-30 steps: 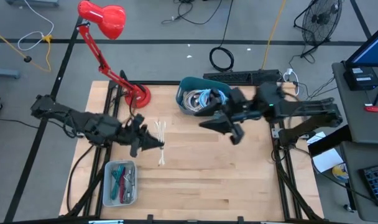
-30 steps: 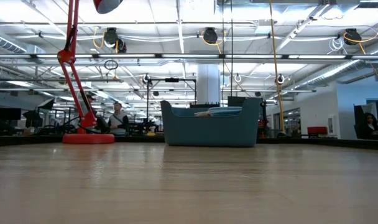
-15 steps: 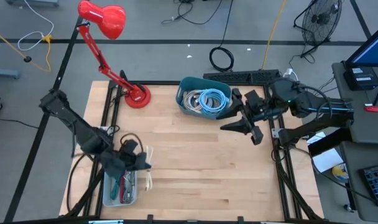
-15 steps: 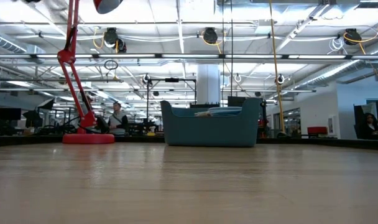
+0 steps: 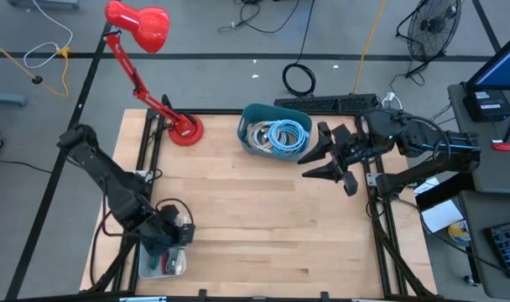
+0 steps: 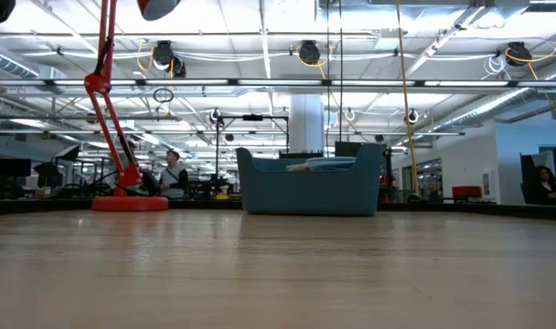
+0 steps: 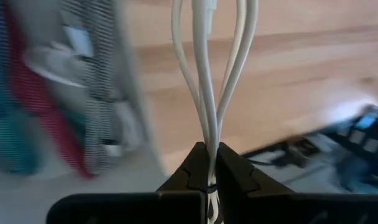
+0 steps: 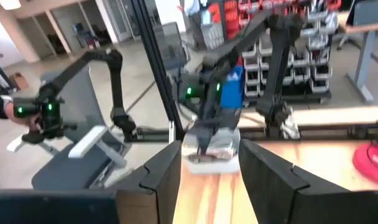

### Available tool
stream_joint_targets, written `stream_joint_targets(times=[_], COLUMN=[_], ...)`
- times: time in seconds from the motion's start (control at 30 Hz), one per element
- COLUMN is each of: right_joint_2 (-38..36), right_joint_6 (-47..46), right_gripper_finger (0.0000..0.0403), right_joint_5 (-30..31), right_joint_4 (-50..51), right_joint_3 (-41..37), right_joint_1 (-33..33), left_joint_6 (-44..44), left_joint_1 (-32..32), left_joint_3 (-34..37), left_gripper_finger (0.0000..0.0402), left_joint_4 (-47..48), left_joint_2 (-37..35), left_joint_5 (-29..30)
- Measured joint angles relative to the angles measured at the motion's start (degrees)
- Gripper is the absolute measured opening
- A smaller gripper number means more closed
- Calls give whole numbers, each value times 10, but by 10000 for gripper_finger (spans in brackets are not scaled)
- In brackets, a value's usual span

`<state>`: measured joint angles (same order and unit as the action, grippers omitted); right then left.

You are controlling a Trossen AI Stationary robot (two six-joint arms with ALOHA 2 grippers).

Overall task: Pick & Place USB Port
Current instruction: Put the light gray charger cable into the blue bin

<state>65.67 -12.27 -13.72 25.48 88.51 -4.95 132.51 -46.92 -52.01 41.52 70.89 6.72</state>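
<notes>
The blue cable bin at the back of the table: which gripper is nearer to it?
Right. The right gripper hangs open just beside the blue bin, toward the table's right edge. The left gripper, shut on a white cable, is far off over the clear tray.

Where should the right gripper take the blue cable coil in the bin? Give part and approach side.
Probably from straight above: the blue cable coil lies flat on top in the teal bin, whose walls block a sideways approach. Pinch across its strands on the edge nearest the open right gripper.
</notes>
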Motion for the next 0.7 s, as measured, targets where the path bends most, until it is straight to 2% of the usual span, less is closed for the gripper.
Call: stream_joint_targets(times=[0.17, 0.4, 0.7], right_joint_2=[2, -4, -10], right_joint_6=[-6, -20, -20], right_gripper_finger=[151, 150, 146], right_joint_5=[0, -1, -1], right_joint_4=[41, 39, 39], right_joint_3=[0, 0, 0], right_joint_1=[0, 0, 0], left_joint_6=[11, 11, 15], left_joint_1=[1, 14, -4], left_joint_3=[0, 0, 0], left_gripper_finger=[8, 8, 8], left_joint_4=[88, 154, 141], left_joint_2=[-14, -21, -19], left_joint_5=[-50, -59, -80])
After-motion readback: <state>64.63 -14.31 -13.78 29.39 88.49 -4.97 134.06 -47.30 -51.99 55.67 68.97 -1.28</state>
